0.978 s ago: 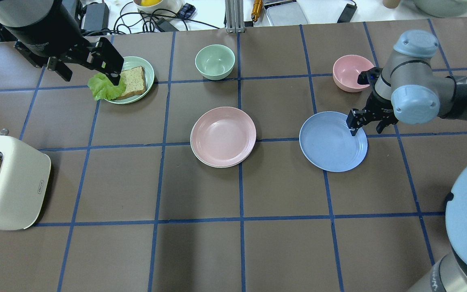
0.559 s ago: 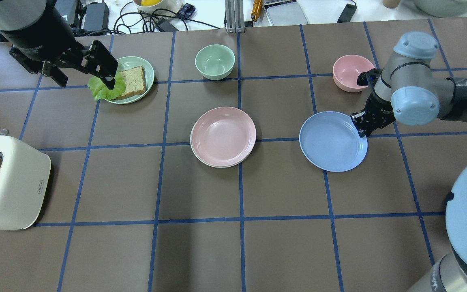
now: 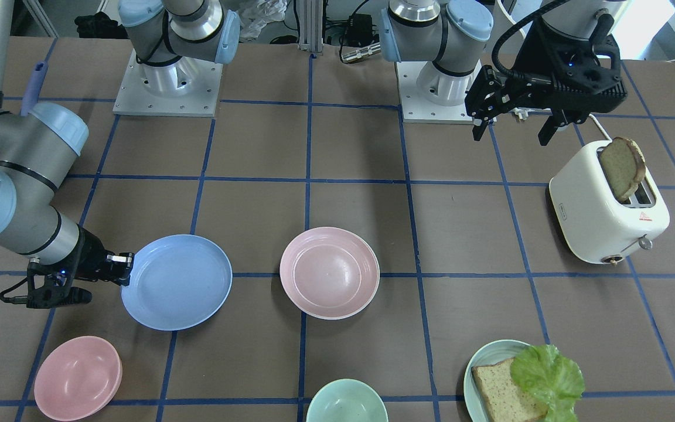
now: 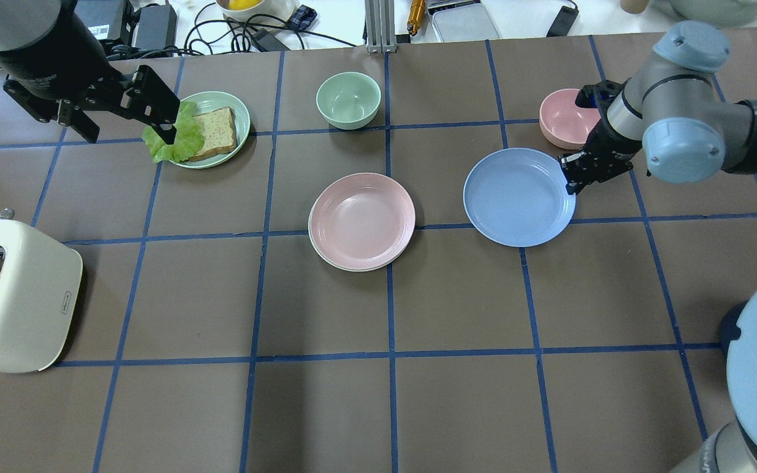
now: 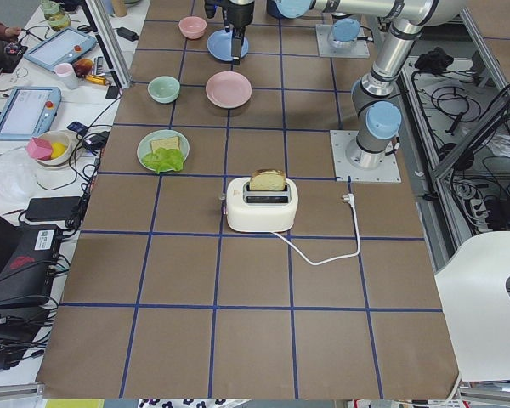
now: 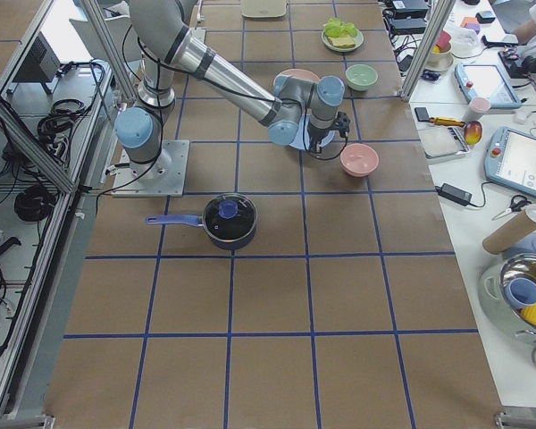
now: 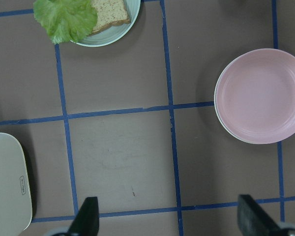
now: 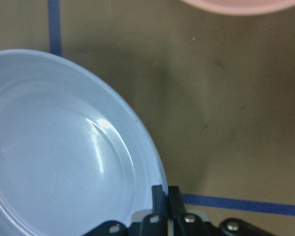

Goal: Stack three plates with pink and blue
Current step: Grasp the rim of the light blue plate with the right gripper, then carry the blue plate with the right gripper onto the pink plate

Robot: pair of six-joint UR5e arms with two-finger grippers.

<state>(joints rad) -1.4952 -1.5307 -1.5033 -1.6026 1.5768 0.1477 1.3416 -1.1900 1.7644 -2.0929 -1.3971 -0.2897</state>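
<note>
The pink plate [image 4: 361,220] sits at the table's middle on top of the cream-white plate [image 4: 323,257], of which only a rim sliver shows; the pink plate is also in the front-facing view [image 3: 330,272] and the left wrist view [image 7: 260,96]. My right gripper [image 4: 570,184] is shut on the right rim of the light blue plate [image 4: 516,197] and holds it just off the table, right of the pink plate. The right wrist view shows the pinched rim [image 8: 64,147]. My left gripper [image 4: 130,135] is open and empty, high near the lettuce plate.
A pink bowl [image 4: 566,118] stands right behind the right gripper. A green bowl [image 4: 348,98] is at the back middle. A pale teal plate [image 4: 240,112] with bread and lettuce is at the back left. A white toaster [image 4: 17,295] with bread stands at the left edge.
My right gripper closed on the blue plate's rim and carried it up and to the left, toward the pink plate. My left gripper drifted a little left and away.
</note>
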